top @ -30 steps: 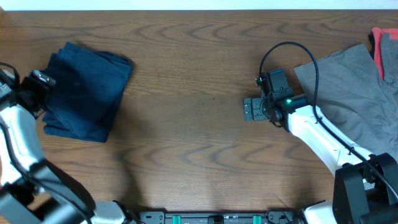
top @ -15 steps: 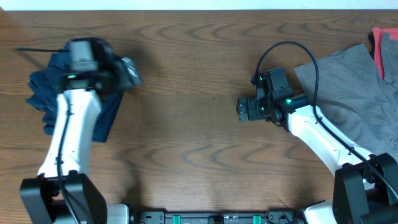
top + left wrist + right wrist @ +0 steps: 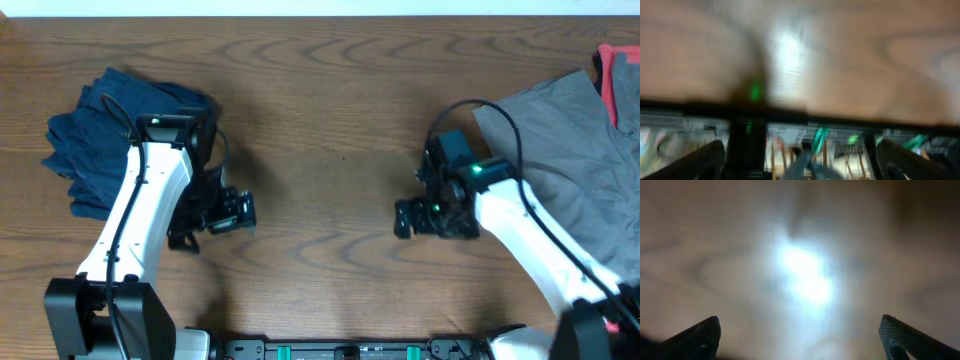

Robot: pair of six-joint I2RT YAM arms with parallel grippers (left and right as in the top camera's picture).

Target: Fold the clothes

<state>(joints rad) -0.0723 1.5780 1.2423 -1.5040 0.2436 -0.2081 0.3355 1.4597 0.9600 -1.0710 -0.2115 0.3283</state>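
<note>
A folded dark navy garment [image 3: 105, 150] lies at the table's far left. A grey garment [image 3: 570, 150] is spread at the far right, with a red one [image 3: 620, 85] at its upper right edge. My left gripper [image 3: 238, 212] is over bare wood, right of the navy garment, open and empty; its fingertips show at the lower corners of the blurred left wrist view [image 3: 800, 160]. My right gripper [image 3: 405, 218] is over bare wood, left of the grey garment, open and empty; its fingertips sit wide apart in the right wrist view [image 3: 800, 335].
The wooden table [image 3: 320, 120] spans the overhead view. The front rail with green clips [image 3: 350, 350] runs along the near edge and also shows in the left wrist view [image 3: 820, 140].
My left arm swung from the navy garment down and right to the bare wood, leaving the garment lying. My right gripper moved nearer the front edge.
</note>
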